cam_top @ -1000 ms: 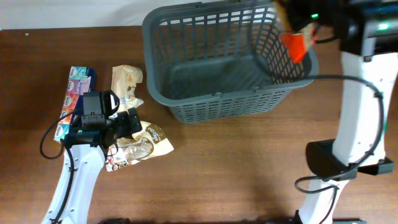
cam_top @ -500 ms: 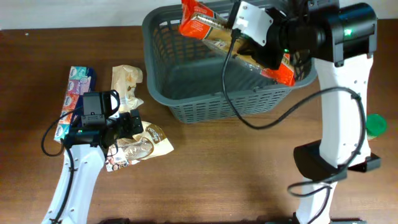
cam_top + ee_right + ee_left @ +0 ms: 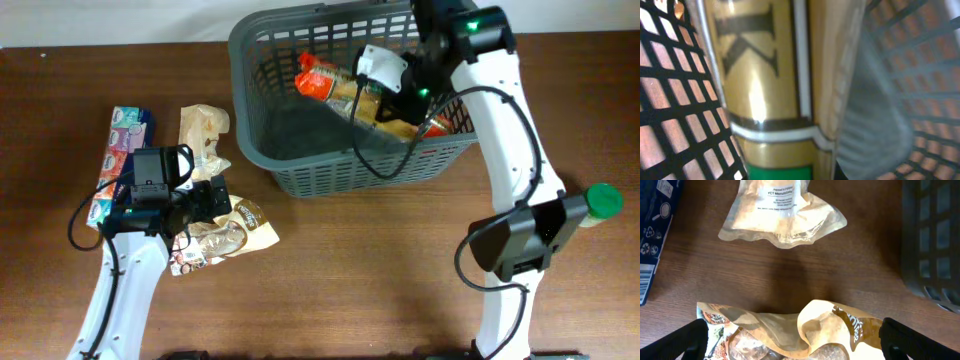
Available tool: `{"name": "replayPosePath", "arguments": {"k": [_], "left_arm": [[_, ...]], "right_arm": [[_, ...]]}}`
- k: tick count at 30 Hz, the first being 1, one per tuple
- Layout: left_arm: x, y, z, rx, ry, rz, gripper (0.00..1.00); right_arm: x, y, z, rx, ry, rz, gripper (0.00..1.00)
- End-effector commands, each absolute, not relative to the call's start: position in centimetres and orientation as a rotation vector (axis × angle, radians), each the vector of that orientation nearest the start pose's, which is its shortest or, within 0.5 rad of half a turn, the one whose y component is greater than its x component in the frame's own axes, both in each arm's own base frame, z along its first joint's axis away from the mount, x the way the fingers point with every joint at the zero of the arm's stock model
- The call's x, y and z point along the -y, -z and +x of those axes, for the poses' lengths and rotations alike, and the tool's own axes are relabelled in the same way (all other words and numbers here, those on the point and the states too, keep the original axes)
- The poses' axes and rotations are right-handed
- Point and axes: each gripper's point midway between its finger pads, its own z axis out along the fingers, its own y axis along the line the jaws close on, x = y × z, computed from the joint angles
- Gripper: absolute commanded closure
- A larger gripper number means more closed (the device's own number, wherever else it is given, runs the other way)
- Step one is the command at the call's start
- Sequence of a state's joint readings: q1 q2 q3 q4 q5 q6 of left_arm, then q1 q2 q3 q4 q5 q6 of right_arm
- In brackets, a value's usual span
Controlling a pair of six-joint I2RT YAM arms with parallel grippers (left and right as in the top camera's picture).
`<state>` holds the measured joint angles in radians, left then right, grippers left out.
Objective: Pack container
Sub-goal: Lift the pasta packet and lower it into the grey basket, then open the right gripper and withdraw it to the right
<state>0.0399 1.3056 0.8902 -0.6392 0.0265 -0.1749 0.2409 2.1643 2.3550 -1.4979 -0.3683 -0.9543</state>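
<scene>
The container (image 3: 330, 170), a big dark grey basket with slotted lattice sides, stands at the far edge of the tabletop (image 3: 380, 280), a little right of the middle. Inside it an orange and gold packet (image 3: 320, 78) hangs slanted in the right gripper, above the base. The right gripper (image 3: 388, 100) reaches down into the container from the right and is closed on this packet about halfway along. In the right wrist view the gold wrapper with a dark letter K and a green band fills the frame, and the container's lattice shows behind it. The left gripper (image 3: 794, 330) is towards the left edge of the tabletop, well apart from the container. Its jaws are spread wide and hold nothing. It hovers over a crumpled tan pouch (image 3: 240, 228) that lies on the wood. Just beyond that pouch, towards the far edge, lies a pale pouch (image 3: 785, 210) with small dark print. Left of both, close to the left edge, lies a blue printed carton (image 3: 122, 150). By the right edge of the tabletop a green round cap (image 3: 604, 199) shows behind the right arm.
</scene>
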Motion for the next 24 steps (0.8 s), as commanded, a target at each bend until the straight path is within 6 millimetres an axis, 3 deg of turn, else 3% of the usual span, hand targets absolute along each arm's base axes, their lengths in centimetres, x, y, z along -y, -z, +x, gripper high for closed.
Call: {"name": "replayPosePath", "arguments": {"k": [1, 5, 6, 7, 8, 12, 16, 18, 21, 24], "left_arm": [[-0.7, -11.2, 32.3, -2.61, 0.089, -0.245, 0.01], [-0.7, -11.2, 32.3, -2.61, 0.089, -0.245, 0.01], [-0.7, -11.2, 32.3, -2.61, 0.089, -0.245, 0.01], [-0.7, -11.2, 32.3, -2.61, 0.089, -0.245, 0.01], [-0.7, -11.2, 32.3, -2.61, 0.089, -0.245, 0.01], [-0.7, -11.2, 32.3, -2.61, 0.089, -0.245, 0.01], [-0.7, -11.2, 32.3, -2.61, 0.089, -0.245, 0.01], [-0.7, -11.2, 32.3, -2.61, 0.089, -0.245, 0.01], [-0.7, -11.2, 32.3, -2.61, 0.089, -0.245, 0.01], [-0.7, -11.2, 32.3, -2.611, 0.09, -0.244, 0.01]], "right_arm": [[-17.8, -21.3, 42.3, -2.192, -0.434, -1.598, 0.96], [-17.9, -20.4, 42.3, -2.203, -0.446, -1.6, 0.96], [-17.9, -20.5, 42.4, -2.208, -0.446, -1.59, 0.85], [-17.9, -20.5, 42.5, -2.22, -0.449, -1.57, 0.57], [-17.9, -20.5, 42.5, -2.223, -0.45, -1.565, 0.4], [-18.1, -20.6, 42.5, -2.217, -0.465, -1.561, 0.28], [-18.5, -21.2, 42.7, -2.217, -0.488, -1.511, 0.27], [-18.6, -22.4, 43.8, -2.224, -0.462, -1.428, 0.27], [-17.5, -25.9, 46.5, -2.27, -0.33, -1.175, 0.23], [-13.8, -31.9, 48.9, -2.289, -0.129, -0.787, 0.19]]}}
